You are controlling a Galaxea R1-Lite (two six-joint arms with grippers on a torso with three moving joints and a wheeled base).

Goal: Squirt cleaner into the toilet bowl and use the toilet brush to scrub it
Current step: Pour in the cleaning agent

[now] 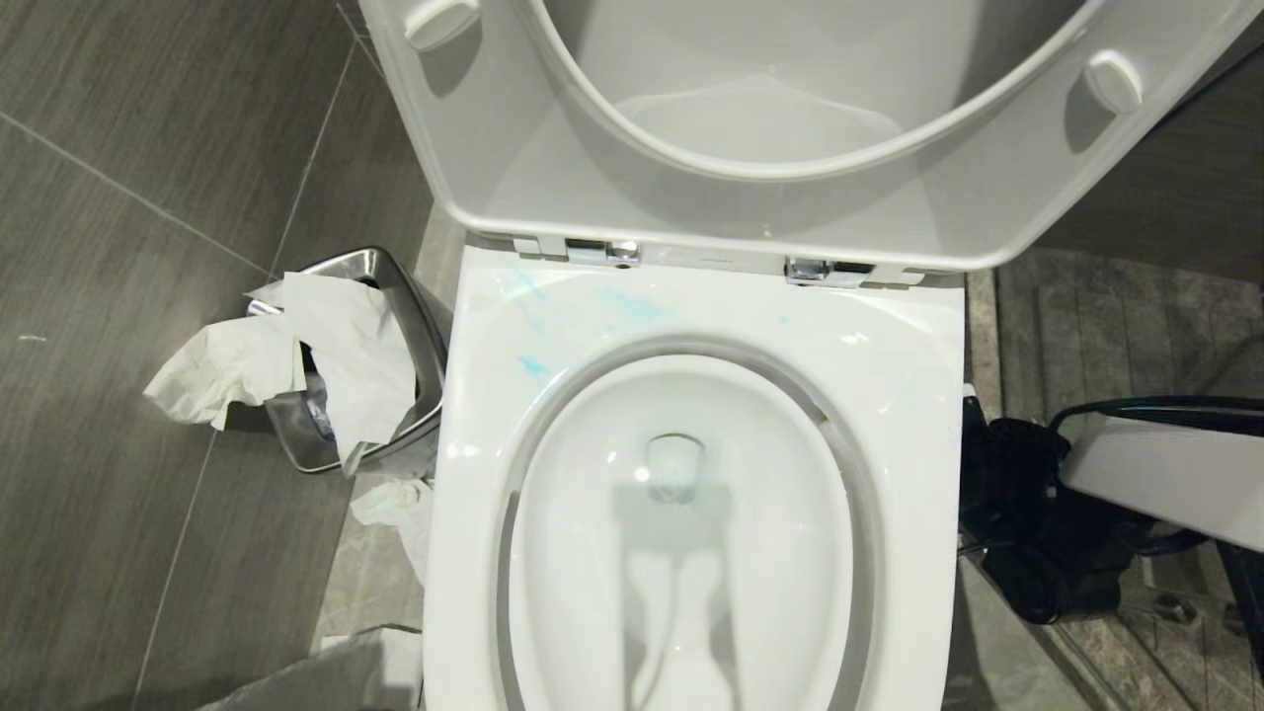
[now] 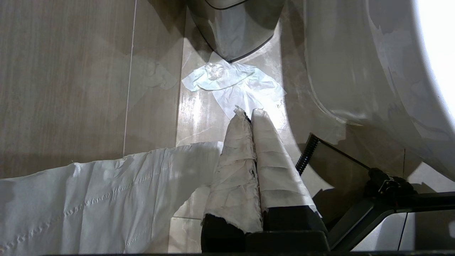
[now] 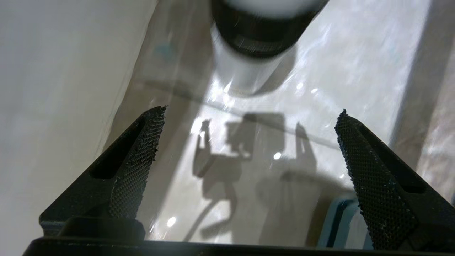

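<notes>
Head view, sweeping from the left: grey floor tiles, then the steel bin [image 1: 395, 286] stuffed with white tissue [image 1: 296, 355] spilling over its rim, and one more crumpled tissue on the floor [image 2: 231, 85] just beside the toilet. The left gripper [image 2: 249, 113] hangs low on that side, paper-wrapped fingers pressed together on nothing, parked out of the way. Centre stage, the toilet bowl [image 1: 918, 395], seat and lid [image 1: 948, 217] tipped up so the basin is exposed. Pale blue streaks of cleaner [image 1: 533, 367] lie on the rear left of the rim, so the squirting looks done. To the right, the right gripper [image 3: 250, 113] hovers over glossy floor beside the toilet's wall, jaws spread wide and empty. A blue-edged corner below it may be the brush holder; the toilet brush itself I can't pick out for certain.
</notes>
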